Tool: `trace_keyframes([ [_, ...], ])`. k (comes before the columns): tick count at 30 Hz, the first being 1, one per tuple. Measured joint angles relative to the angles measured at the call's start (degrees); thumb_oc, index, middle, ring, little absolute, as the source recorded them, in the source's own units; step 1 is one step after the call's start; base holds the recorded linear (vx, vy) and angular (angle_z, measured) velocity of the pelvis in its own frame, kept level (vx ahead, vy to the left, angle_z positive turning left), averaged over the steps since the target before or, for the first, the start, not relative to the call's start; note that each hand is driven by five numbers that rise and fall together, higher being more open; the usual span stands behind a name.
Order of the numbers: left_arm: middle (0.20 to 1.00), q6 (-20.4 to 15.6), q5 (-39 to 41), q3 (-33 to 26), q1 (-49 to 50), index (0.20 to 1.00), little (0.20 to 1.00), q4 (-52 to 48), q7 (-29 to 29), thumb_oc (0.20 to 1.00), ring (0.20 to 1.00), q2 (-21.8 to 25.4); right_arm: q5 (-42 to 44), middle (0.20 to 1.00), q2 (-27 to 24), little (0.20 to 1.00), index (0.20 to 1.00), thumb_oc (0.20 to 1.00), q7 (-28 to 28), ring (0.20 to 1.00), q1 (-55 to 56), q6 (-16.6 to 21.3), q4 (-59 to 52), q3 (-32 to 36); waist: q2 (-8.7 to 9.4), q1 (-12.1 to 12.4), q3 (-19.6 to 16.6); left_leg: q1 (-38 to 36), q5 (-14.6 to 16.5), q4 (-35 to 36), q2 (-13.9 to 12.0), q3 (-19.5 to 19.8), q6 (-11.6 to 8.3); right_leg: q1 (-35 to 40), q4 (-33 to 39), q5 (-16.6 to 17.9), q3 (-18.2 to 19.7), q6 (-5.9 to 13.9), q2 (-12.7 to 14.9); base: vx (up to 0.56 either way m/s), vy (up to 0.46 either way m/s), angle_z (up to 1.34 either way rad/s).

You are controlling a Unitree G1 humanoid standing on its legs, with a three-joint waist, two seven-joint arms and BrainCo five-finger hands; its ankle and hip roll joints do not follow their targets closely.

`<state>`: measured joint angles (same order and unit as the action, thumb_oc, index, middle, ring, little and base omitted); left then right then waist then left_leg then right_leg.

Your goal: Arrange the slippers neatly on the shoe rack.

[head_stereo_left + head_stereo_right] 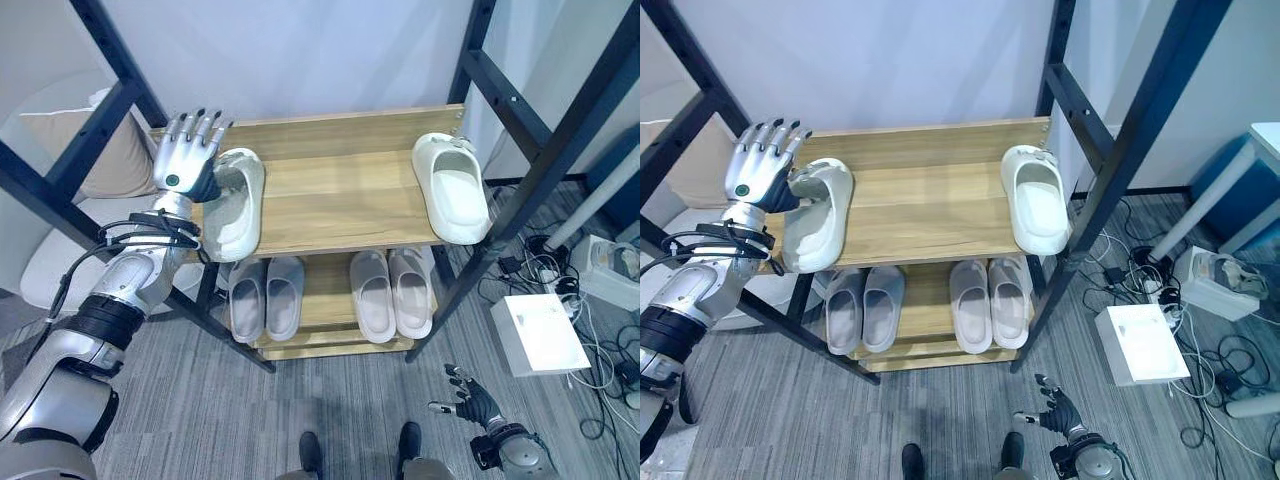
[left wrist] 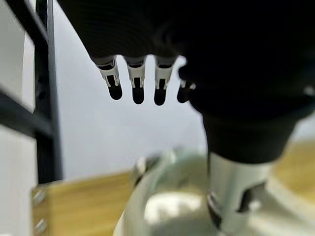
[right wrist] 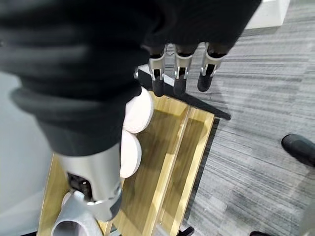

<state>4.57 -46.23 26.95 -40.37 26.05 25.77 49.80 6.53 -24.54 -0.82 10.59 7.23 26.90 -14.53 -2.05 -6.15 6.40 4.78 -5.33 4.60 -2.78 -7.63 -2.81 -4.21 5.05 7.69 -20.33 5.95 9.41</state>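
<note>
Left eye view: my left hand (image 1: 188, 150) fingers straight, thumb down in left cream slipper (image 1: 233, 203) on shoe rack (image 1: 340, 190) top shelf. Mate (image 1: 451, 187) far right. Next: slide pair together. Right hand (image 1: 470, 398) relaxed, low.

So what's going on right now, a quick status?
Left hand open, fingers straight, against cream foam slipper at wooden top shelf's left edge. Right hand open, low over the floor. Matching slipper sits far right. Nothing in the way.
</note>
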Motion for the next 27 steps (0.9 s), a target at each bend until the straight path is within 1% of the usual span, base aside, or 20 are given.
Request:
trace_keyframes([
  [1, 1.0, 0.1, -0.2, 0.0, -0.6, 1.0, 1.0, -0.3, -0.1, 1.0, 1.0, 0.4, 0.0, 1.0, -0.2, 1.0, 1.0, 1.0, -0.2, 1.0, 0.8, 0.0, -0.2, 0.1, 0.14, 0.1, 0.2, 0.1, 0.0, 0.0, 0.0, -0.2, 0.01, -0.2, 0.0, 0.3, 0.1, -0.29, 0.0, 0.0, 0.006, -0.1],
  [3, 1.0, 0.4, -0.5, 0.1, -1.0, 1.0, 1.0, 0.1, -0.9, 1.0, 1.0, 1.1, 0.0, 1.0, -0.1, 1.0, 1.0, 1.0, -0.3, 1.0, 1.2, 0.0, -0.4, 0.2, 0.2, -0.1, 0.2, 0.1, 0.0, 0.0, 0.0, -0.6, 0.0, -0.4, 0.0, 0.3, 0.3, -0.23, 0.0, 0.0, 0.003, -0.08],
  [7, 1.0, 0.4, -1.0, 2.6, -3.9, 1.0, 1.0, 2.3, -1.1, 1.0, 1.0, 1.6, 0.1, 1.0, -0.2, 1.0, 1.0, 1.0, -0.3, 1.0, 1.4, 0.1, -0.5, 0.3, 0.4, -0.2, 0.4, 0.4, 0.0, 0.0, 0.0, -0.7, -0.01, -0.8, 0.0, 0.3, 0.4, -0.07, 0.0, 0.0, 0.001, -0.01],
  [8, 0.58, 0.4, -1.9, 3.1, -4.8, 0.58, 0.58, 3.1, -1.2, 0.58, 0.58, 1.6, 0.2, 1.0, -0.2, 1.0, 1.0, 1.0, -0.3, 1.0, 1.4, 0.2, -0.5, 0.7, 0.41, -0.3, 0.4, 0.9, 0.0, 0.0, 0.0, -0.8, -0.01, -1.4, 0.0, 0.3, 0.6, 0.06, 0.0, 0.0, 0.0, 0.0],
  [9, 0.2, 0.4, -2.1, 3.6, -5.4, 0.2, 0.2, 3.9, -1.2, 0.2, 0.2, 1.6, 0.2, 1.0, -0.2, 1.0, 1.0, 1.0, -0.3, 1.0, 1.4, 0.2, -0.5, 0.8, 0.44, -0.3, 0.4, 1.1, 0.0, 0.0, 0.0, -0.8, 0.0, -1.6, 0.0, 0.4, 0.7, 0.08, 0.0, -0.01, 0.009, -0.07],
  [10, 0.2, 0.7, -2.1, 4.7, -6.1, 0.2, 0.2, 5.4, -1.4, 0.2, 0.2, 1.6, 0.2, 1.0, -0.2, 1.0, 1.0, 1.0, -0.3, 1.0, 1.3, 0.2, -0.5, 0.8, 0.56, -0.5, 0.5, 1.2, 0.0, 0.0, 0.0, -1.1, 0.0, -1.8, 0.0, 0.5, 1.2, 0.18, 0.0, 0.0, 0.007, -0.08],
  [15, 0.2, 1.5, -1.9, 4.9, -8.5, 0.2, 0.2, 6.6, -1.8, 0.2, 0.2, 1.6, 0.2, 1.0, -0.1, 1.0, 1.0, 1.0, -0.4, 1.0, 1.2, 0.2, -0.5, 0.8, 1.38, -0.9, 1.4, 1.2, 0.0, 0.0, 0.0, -1.7, 0.0, -2.2, 0.0, 0.5, 1.5, 0.27, 0.0, 0.0, 0.0, -0.06],
  [21, 0.2, 1.5, 0.2, 6.7, -10.0, 0.2, 0.2, 7.2, -2.2, 0.2, 0.2, 1.7, 0.3, 1.0, -0.1, 1.0, 1.0, 1.0, -0.4, 1.0, 1.0, 0.2, -0.5, 0.8, 1.37, -1.1, 1.4, 1.2, 0.0, 0.0, 0.0, -2.2, 0.0, -2.3, 0.0, 1.0, 1.6, -0.26, 0.0, 0.0, 0.001, -0.01],
  [23, 0.2, 1.5, 0.2, 6.7, -10.0, 0.2, 0.2, 7.1, -2.2, 0.2, 0.2, 1.7, 0.4, 1.0, 0.1, 1.0, 1.0, 1.0, -0.4, 1.0, 0.5, 0.2, -0.5, 0.8, 1.4, -1.1, 1.5, 1.2, 0.0, 0.0, 0.0, -2.4, 0.01, -2.4, 0.0, 1.0, 1.8, -0.26, 0.0, 0.0, -0.003, -0.02],
  [27, 0.2, 1.0, 0.1, 7.4, -10.0, 0.2, 0.2, 2.6, -3.3, 0.2, 0.2, 0.9, 0.9, 1.0, 0.3, 1.0, 1.0, 1.0, -0.4, 1.0, 0.1, 0.2, -0.5, 0.6, 1.48, -1.1, 1.5, 1.2, 0.0, 0.0, 0.0, -2.3, 0.01, -2.3, 0.0, 1.0, 1.7, -0.26, 0.0, 0.0, 0.0, 0.0],
])
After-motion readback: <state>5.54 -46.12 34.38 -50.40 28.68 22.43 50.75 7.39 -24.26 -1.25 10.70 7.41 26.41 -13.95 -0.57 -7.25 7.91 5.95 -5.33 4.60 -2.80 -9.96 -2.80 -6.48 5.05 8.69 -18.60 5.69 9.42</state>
